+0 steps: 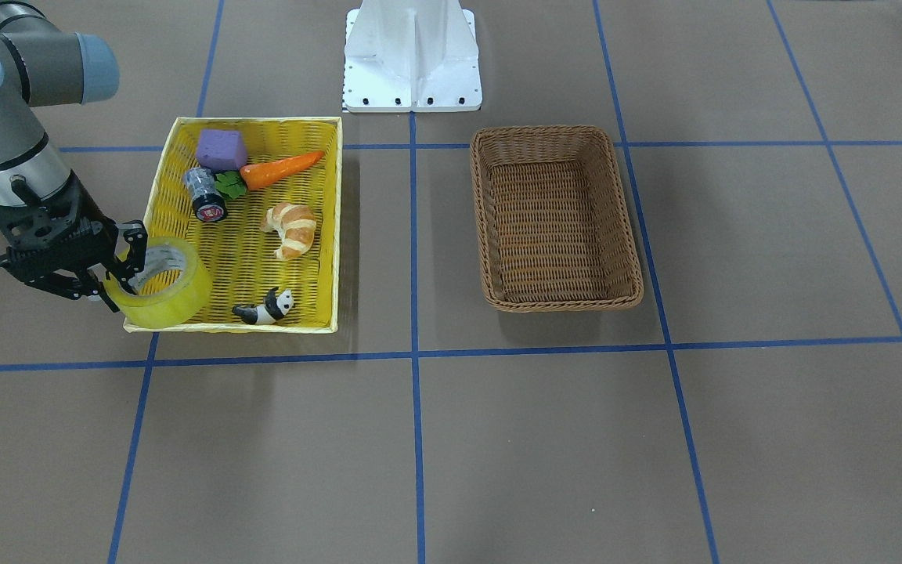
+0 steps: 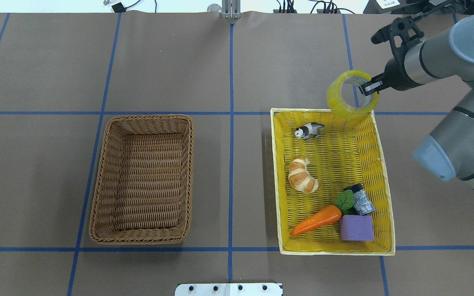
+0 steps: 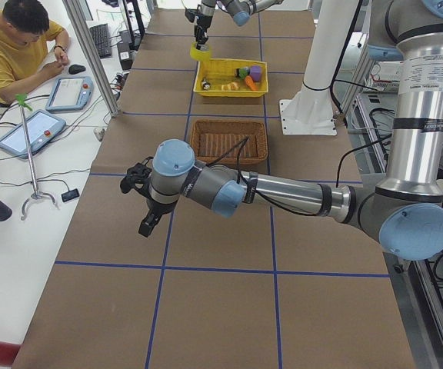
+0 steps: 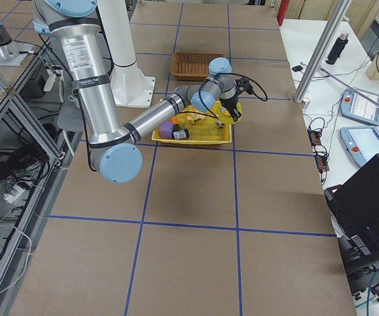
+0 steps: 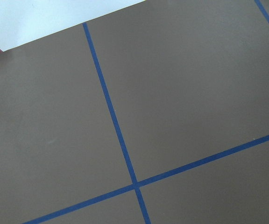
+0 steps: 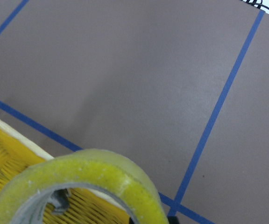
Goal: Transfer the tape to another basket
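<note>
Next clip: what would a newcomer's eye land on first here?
First, the big yellowish tape clamped in the right gripper, one finger through its core, at the far right corner of the yellow tray. After that, the tray's colourful toys, chiefly the orange carrot. Last, the brown basket, with nothing in it, on the robot's left side of the table.

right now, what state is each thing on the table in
tape, gripped, tilted, lifted over the tray's corner
right gripper, shut on the tape's wall
left gripper, over bare table, open or shut unclear
brown basket, empty
yellow tray, partly filled
</note>
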Controlling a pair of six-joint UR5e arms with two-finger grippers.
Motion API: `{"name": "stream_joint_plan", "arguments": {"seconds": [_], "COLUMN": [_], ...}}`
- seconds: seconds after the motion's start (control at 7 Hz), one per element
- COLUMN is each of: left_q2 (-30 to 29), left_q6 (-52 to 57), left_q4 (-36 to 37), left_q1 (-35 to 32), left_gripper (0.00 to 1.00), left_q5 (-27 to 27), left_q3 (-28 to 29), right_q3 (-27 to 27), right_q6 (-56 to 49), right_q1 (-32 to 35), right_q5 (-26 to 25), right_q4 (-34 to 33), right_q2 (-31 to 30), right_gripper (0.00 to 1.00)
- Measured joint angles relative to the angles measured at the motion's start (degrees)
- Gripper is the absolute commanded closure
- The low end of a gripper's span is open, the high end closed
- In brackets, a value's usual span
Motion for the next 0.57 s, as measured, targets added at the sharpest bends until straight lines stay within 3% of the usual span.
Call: {"name": "stream_joint_plan", "arguments": {"seconds": [0.29,0.57], "left_q2": [-1.2,-5.2], "left_q6": [-6.2,-28.7], "left_q4": [-8.4,-23.7], "left_q1": [4.5,12.6], "left_gripper": [0.01,0.01], "left_q5": [-5.5,-6.7], "left_q3": [-0.4,-0.5], "right_q3": [0.0,0.1], "right_q6": [8.1,14.5], "right_q1": [-3.0,-6.5], "right_q5": [-1.9,-5.8], "right_q4": [0.1,0.1], "right_q2": [4.7,8.4], "right_gripper": [1.00,1.00]}}
